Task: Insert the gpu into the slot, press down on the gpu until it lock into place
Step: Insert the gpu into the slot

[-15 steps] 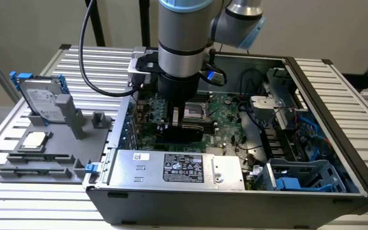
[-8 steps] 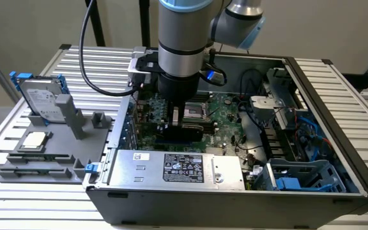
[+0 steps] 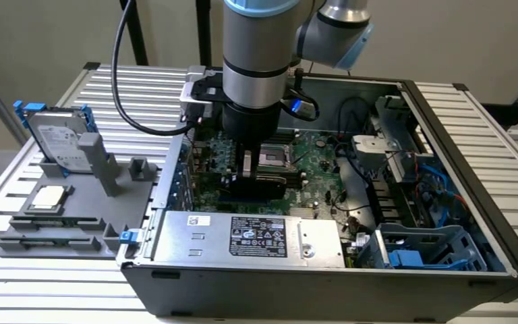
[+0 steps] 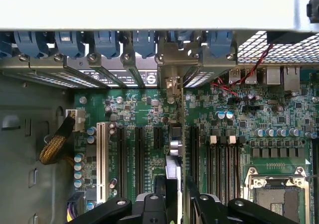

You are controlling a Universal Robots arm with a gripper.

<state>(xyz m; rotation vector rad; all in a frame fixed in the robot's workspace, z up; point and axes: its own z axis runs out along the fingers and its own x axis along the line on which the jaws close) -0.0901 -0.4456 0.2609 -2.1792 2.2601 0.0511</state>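
The gpu (image 3: 261, 187) is a thin black card standing on edge over the green motherboard (image 3: 318, 169) inside the open computer case. My gripper (image 3: 261, 177) comes straight down on it and is shut on its upper edge. In the wrist view the gpu (image 4: 173, 169) appears edge-on, running between the black fingers (image 4: 158, 199) toward the case's rear wall. Its metal bracket (image 4: 172, 84) sits at the rear expansion openings. The card looks low, close to the board. The slot is hidden beneath the card.
A silver power-supply box (image 3: 250, 236) lies just in front of the card. The processor socket (image 4: 274, 194) and black memory slots (image 4: 224, 159) flank one side, a white slot (image 4: 101, 157) the other. A hard drive (image 3: 56, 138) stands on a grey fixture (image 3: 61, 202) outside the case.
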